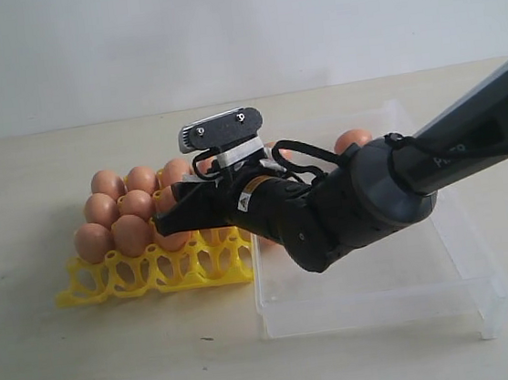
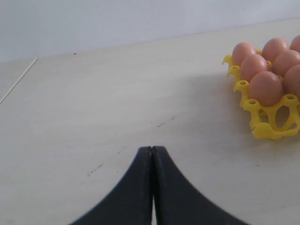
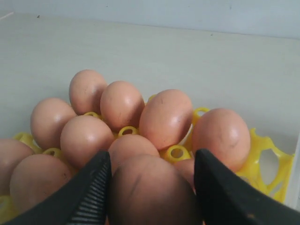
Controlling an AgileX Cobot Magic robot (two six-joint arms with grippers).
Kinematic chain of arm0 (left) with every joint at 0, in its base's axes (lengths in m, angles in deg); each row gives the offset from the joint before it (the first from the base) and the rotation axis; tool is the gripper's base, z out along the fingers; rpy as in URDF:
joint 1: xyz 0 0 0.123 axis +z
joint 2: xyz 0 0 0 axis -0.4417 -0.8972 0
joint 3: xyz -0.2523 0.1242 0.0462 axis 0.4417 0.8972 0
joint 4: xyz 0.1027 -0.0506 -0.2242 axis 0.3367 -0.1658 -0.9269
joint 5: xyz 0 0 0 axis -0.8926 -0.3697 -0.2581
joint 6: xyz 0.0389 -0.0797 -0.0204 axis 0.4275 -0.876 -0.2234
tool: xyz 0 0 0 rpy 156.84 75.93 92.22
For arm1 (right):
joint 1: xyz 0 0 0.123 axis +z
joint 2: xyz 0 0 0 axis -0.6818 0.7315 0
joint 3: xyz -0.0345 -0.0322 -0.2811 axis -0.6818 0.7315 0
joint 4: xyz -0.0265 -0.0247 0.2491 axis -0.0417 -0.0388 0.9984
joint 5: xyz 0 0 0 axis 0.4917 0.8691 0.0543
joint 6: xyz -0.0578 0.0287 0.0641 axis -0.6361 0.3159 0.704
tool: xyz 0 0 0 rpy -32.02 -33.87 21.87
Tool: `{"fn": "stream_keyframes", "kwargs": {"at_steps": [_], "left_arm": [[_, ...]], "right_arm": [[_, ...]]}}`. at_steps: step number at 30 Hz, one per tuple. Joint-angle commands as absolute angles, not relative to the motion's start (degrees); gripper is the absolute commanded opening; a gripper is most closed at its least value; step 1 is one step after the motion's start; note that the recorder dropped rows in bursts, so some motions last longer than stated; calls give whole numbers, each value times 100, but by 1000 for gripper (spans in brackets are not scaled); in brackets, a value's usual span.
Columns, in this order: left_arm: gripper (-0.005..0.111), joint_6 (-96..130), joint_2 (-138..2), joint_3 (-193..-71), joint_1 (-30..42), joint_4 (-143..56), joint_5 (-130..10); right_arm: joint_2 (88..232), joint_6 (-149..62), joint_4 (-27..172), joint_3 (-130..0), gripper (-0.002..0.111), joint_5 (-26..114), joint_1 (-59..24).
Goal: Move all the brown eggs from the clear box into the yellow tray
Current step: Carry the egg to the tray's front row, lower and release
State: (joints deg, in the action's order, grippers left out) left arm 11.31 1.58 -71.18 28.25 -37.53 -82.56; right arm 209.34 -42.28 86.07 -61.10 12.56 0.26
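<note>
The yellow tray [image 1: 153, 273] sits left of the clear box [image 1: 384, 285] and holds several brown eggs [image 1: 130, 233]. My right gripper [image 1: 170, 220] reaches from the box side over the tray's near-right cups. In the right wrist view it [image 3: 152, 157] is shut on one brown egg [image 3: 150, 192], just above the eggs seated in the tray [image 3: 166, 117]. One egg [image 1: 351, 139] shows at the box's far wall, behind the arm. My left gripper [image 2: 152, 149] is shut and empty over bare table, apart from the tray's corner [image 2: 269, 129]; the exterior view does not show it.
The right arm's dark wrist [image 1: 348, 207] hangs over the left part of the box and hides some of its floor. The front row of tray cups [image 1: 189, 263] shows no eggs. The pale wooden table [image 2: 117, 93] spreads left of the tray.
</note>
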Motion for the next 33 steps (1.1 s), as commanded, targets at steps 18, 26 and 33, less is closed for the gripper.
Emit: {"fn": "stream_keyframes", "kwargs": {"at_steps": [18, 26, 33], "left_arm": [[0, 1100, 154, -7141, 2791, -3767, -8204], [0, 1100, 154, -7141, 2791, -3767, -8204], [0, 1100, 154, -7141, 2791, -3767, -8204]], "right_arm": [[20890, -4490, 8557, -6095, 37, 1379, 30], [20757, -4490, 8592, -6095, 64, 1366, 30], [20341, -4546, 8984, -6095, 61, 1628, 30]]}}
